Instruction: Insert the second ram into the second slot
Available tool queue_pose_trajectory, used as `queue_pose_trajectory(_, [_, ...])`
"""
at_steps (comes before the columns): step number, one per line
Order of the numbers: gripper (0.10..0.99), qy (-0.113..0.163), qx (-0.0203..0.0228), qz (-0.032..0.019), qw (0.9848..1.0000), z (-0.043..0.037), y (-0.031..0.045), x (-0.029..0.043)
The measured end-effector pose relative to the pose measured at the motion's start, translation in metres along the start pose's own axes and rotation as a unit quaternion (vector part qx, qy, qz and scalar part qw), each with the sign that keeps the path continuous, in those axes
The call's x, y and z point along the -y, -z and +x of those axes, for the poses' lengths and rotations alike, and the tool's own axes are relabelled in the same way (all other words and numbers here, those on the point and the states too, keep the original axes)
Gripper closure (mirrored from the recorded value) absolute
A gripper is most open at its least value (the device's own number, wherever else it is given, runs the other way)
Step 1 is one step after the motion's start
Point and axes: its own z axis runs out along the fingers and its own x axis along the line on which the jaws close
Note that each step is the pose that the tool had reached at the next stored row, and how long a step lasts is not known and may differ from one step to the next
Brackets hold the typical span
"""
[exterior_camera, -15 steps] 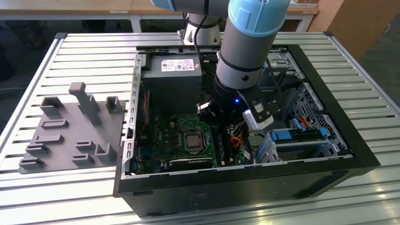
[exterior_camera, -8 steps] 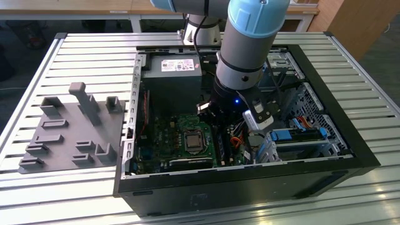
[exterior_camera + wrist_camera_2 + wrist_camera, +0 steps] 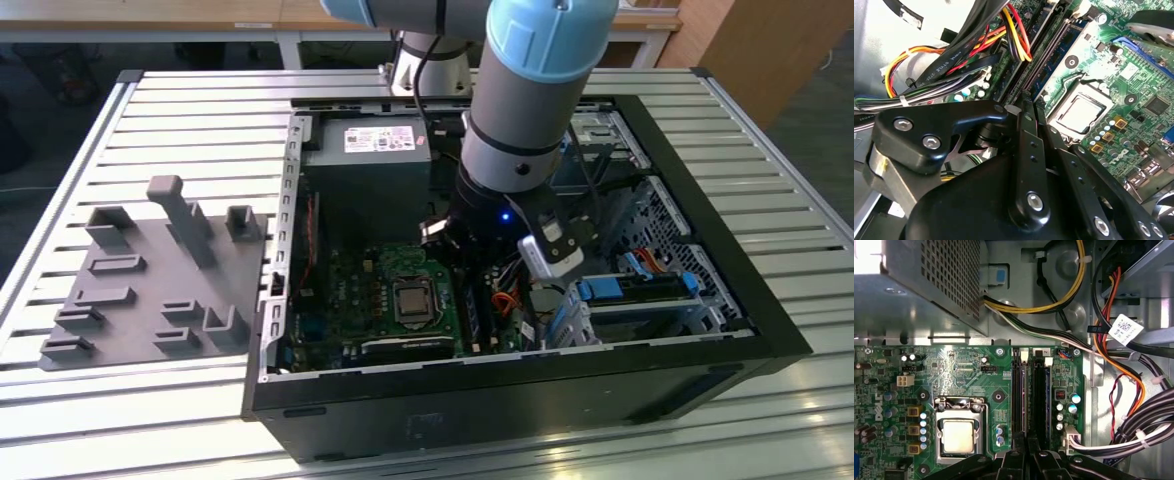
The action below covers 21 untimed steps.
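Jaws look pressed together, apparently on nothing, with the arm (image 3: 534, 90) reaching steeply down over the RAM slots (image 3: 1031, 395).

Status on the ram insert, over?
Tool low over the memory slots, next to the CPU socket. Second ram: cannot tell if seated. Cable bundle close beside the slots.

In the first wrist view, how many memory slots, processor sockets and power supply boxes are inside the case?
Memory slots: 4
Processor socket: 1
Power supply box: 1
Total: 6
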Motion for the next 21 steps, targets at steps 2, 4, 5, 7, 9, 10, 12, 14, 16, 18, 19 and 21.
queue_pose_trajectory(2, [0.949,0.000,0.0000,0.0000,1.0000,0.0000,-0.0006,0.0000])
queue_pose_trajectory(4, [0.949,0.000,0.0000,0.0000,1.0000,-0.0001,-0.0009,0.0000])
queue_pose_trajectory(5, [0.949,0.000,0.0000,0.0000,1.0000,-0.0001,-0.0010,0.0000])
queue_pose_trajectory(7, [0.949,0.000,0.0000,0.0000,1.0000,-0.0001,-0.0012,0.0000])
queue_pose_trajectory(9, [0.949,0.000,0.0000,-0.0001,1.0000,-0.0001,-0.0018,0.0000])
queue_pose_trajectory(10, [0.949,0.000,0.0000,0.0000,1.0000,-0.0001,-0.0021,0.0000])
queue_pose_trajectory(12, [0.949,0.000,0.0000,0.0000,1.0000,-0.0002,-0.0034,0.0000])
queue_pose_trajectory(14, [0.949,0.000,-0.0001,0.0000,1.0000,-0.0002,-0.0050,0.0000])
queue_pose_trajectory(16, [0.949,0.000,-0.0001,0.0001,1.0000,-0.0003,-0.0053,0.0000])
queue_pose_trajectory(18, [0.949,0.000,-0.0001,0.0001,1.0000,-0.0003,-0.0054,0.0000])
queue_pose_trajectory(19, [0.949,0.000,-0.0001,0.0001,1.0000,-0.0003,-0.0055,0.0000])
queue_pose_trajectory(21, [0.941,0.000,-0.0001,0.0000,1.0000,-0.0003,-0.0056,0.0000])
